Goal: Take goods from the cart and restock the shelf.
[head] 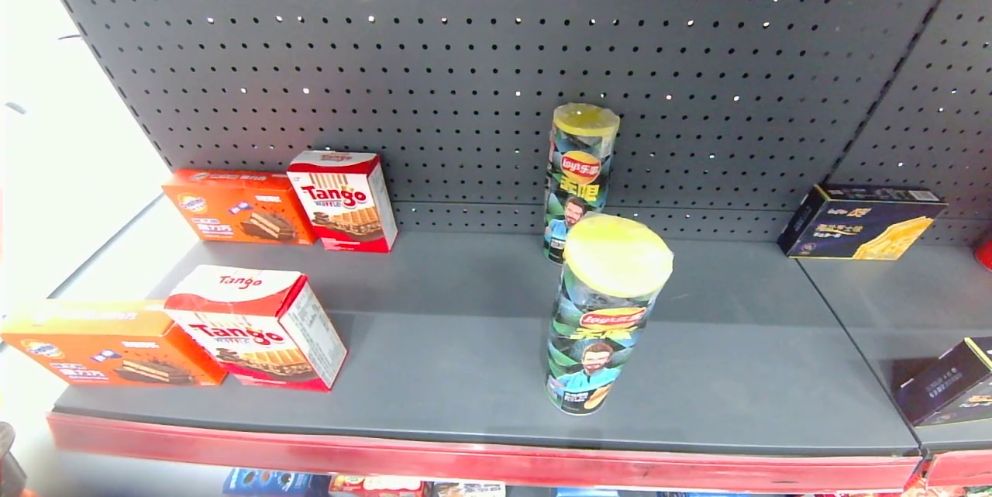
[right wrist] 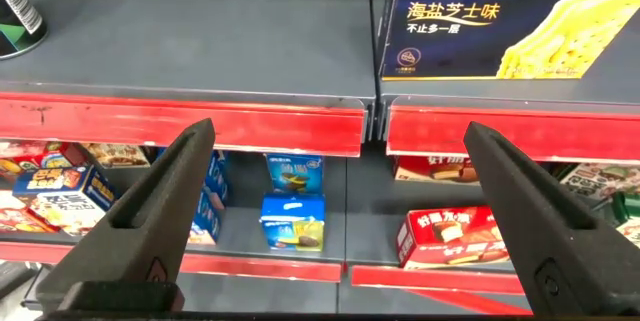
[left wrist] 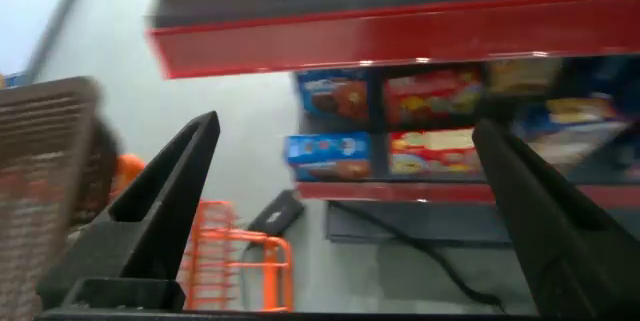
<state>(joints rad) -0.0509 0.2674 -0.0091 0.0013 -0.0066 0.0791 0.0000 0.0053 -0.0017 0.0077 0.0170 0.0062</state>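
Observation:
Two tall chip cans with yellow lids stand on the grey shelf [head: 465,342], one near the front [head: 601,311] and one by the back panel [head: 580,179]. Two red-and-white wafer boxes [head: 260,326] [head: 347,198] and two orange boxes [head: 108,346] [head: 236,206] sit at the shelf's left. My left gripper [left wrist: 345,121] is open and holds nothing, below the shelf's red front edge [left wrist: 400,36]. My right gripper [right wrist: 338,129] is open too, in front of the red edge [right wrist: 180,121], near a dark blue box [right wrist: 490,11].
Dark blue boxes lie at the right of the shelf [head: 860,222] [head: 945,381]. An orange wire frame [left wrist: 240,261] and a brown woven basket [left wrist: 45,161] show low in the left wrist view. Lower shelves hold several snack boxes [right wrist: 295,221] [left wrist: 430,96].

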